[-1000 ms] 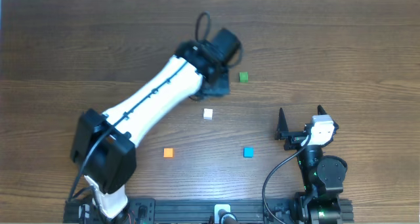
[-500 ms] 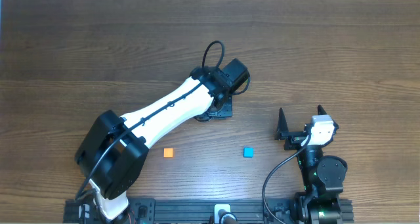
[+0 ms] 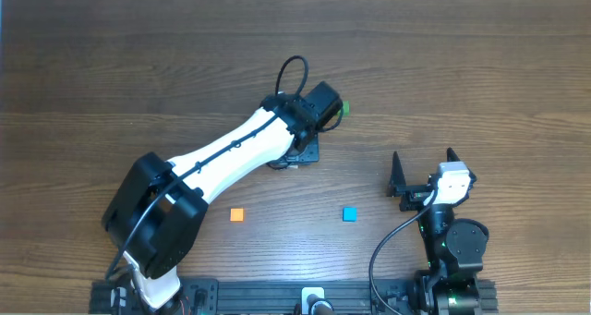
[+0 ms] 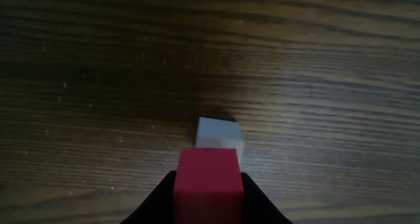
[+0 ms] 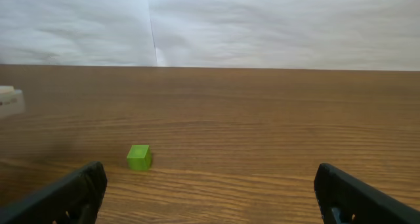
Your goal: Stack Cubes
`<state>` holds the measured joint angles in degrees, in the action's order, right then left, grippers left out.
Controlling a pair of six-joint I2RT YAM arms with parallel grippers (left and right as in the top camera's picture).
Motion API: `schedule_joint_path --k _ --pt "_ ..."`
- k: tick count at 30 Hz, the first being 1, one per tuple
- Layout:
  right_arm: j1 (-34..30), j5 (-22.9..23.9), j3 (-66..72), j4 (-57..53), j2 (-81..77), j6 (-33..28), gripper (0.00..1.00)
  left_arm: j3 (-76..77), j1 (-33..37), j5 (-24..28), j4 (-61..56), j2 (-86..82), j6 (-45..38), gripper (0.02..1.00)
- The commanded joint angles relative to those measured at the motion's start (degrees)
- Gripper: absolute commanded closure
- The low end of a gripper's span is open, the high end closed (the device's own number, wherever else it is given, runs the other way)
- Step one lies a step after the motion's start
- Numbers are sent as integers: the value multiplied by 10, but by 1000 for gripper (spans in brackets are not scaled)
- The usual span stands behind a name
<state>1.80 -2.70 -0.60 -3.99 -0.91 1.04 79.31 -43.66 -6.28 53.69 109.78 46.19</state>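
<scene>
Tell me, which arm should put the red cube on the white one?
Left. Its tool holds the red cube close by the white cube; the right tool sits open, far away.

The bench (image 3: 111,56) is dark brown wood, its grain running across the top view from side to side. In the right wrist view its far edge meets a white backdrop (image 5: 282,27), faintly wrinkled like sheeting, with a thin dark vertical seam (image 5: 153,33). In the left wrist view soft light leaves a pale sheen on the wood.
</scene>
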Motion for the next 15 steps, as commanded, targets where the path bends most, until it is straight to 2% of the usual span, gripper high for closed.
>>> schedule_joint_path --k 1,15 --pt "-3 -7 3 -1 3 -3 7 -14 4 -4 -10 -20 6 980" --pt "-3 -7 3 -1 3 -3 9 -14 4 8 -25 -16 3 978"
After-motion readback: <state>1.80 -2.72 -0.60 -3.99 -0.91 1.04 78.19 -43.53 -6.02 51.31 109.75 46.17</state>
